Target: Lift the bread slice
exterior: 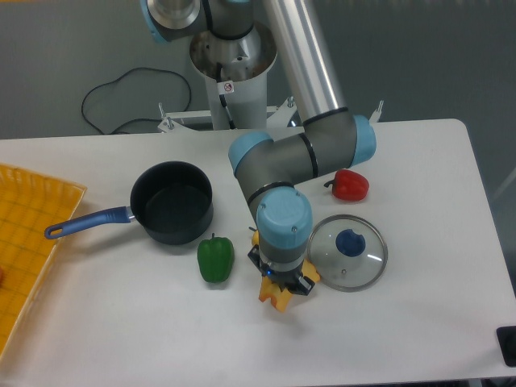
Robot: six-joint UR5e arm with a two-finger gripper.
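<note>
One hand (281, 291) covers bread slice (276, 299) beside lid (347, 252)

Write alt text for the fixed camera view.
A robot arm's gripper holds a yellow bread slice above a white table, between a green pepper and a glass lid. A dark pot and a red pepper sit behind.

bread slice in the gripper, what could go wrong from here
1. The gripper holds the bread slice above the table, and only yellow-orange bits show beneath it, so the hold can't be judged; a corner grip might slip on the way.
2. The glass lid lies close on one side and the green pepper on the other; a sideways swing could knock either.
</note>
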